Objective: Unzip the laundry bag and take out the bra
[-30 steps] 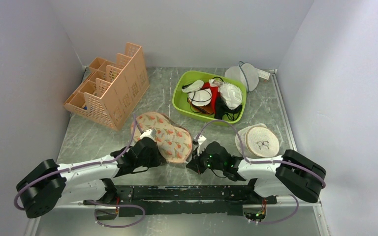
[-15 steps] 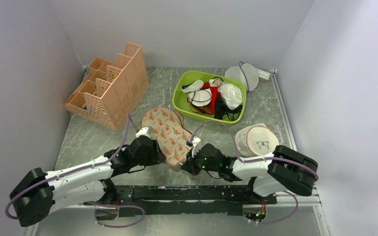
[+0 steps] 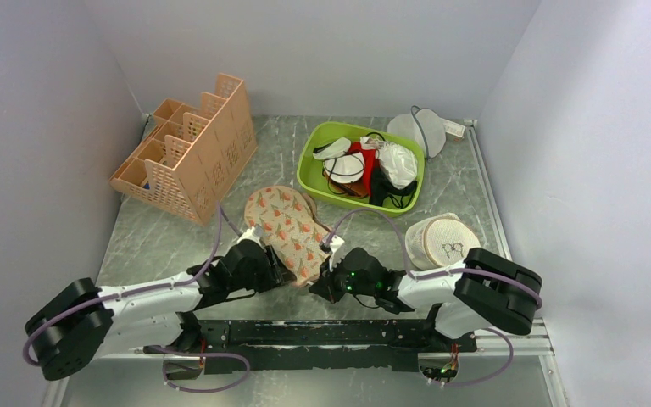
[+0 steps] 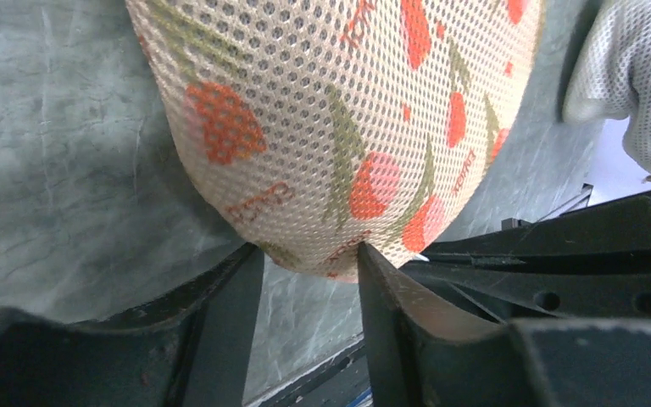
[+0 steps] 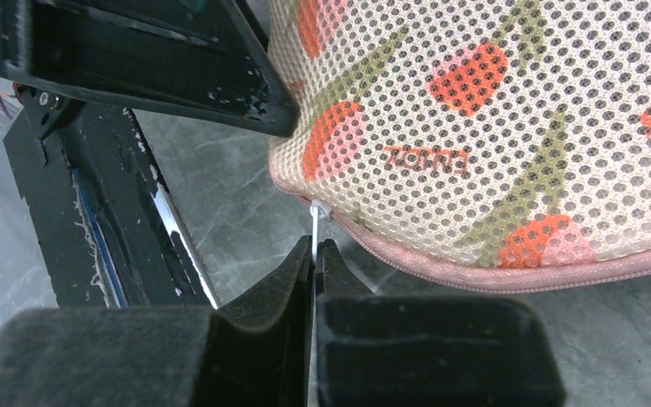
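The laundry bag [image 3: 288,227], beige mesh with a red-and-green print and pink trim, lies mid-table with one end toward the arms. My left gripper [image 3: 281,273] is open at that near end. In the left wrist view the bag's [image 4: 347,127] rounded tip rests against both fingertips of the left gripper [image 4: 309,254]. My right gripper [image 3: 328,270] is shut on the white zipper pull [image 5: 317,216] at the bag's [image 5: 492,127] pink edge, seen close in the right wrist view with the right gripper [image 5: 315,248] below it. The zip looks closed there. The bra is hidden.
A peach slotted organiser [image 3: 186,157] stands at the back left. A green tray [image 3: 309,170] of mixed garments sits behind the bag. A round white mesh pouch [image 3: 420,131] and a round beige mesh disc [image 3: 451,242] lie on the right. A black rail [image 3: 322,335] runs along the near edge.
The bag has turned a little, pointing more directly away from the arms. My left gripper has opened and let go of the bag's edge. The right gripper has shifted slightly left, still holding the pull.
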`<act>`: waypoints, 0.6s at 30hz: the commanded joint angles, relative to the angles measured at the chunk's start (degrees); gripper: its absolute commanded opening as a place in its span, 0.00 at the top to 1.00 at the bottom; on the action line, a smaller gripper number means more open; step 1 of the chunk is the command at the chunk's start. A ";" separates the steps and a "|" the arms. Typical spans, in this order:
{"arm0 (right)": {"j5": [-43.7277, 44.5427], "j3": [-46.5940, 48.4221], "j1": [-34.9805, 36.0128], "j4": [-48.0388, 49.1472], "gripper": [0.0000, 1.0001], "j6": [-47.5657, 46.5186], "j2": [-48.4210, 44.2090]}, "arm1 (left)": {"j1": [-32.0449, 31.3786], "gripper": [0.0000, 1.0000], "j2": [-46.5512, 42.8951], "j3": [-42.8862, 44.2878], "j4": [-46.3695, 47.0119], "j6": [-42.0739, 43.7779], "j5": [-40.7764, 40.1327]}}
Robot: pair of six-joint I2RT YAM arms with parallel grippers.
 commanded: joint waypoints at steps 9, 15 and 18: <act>6.75 0.17 0.11 -3.89 1.00 0.11 -0.45 | 0.37 0.79 -0.56 0.02 -0.45 0.72 -3.93; 13.94 -0.69 -2.67 -8.06 1.00 0.20 -2.79 | 1.19 0.93 -2.68 0.46 -7.45 2.44 -5.81; 13.97 -2.15 -6.58 -8.30 1.00 0.03 -5.43 | 1.74 0.93 -2.00 0.55 -10.32 3.25 -6.19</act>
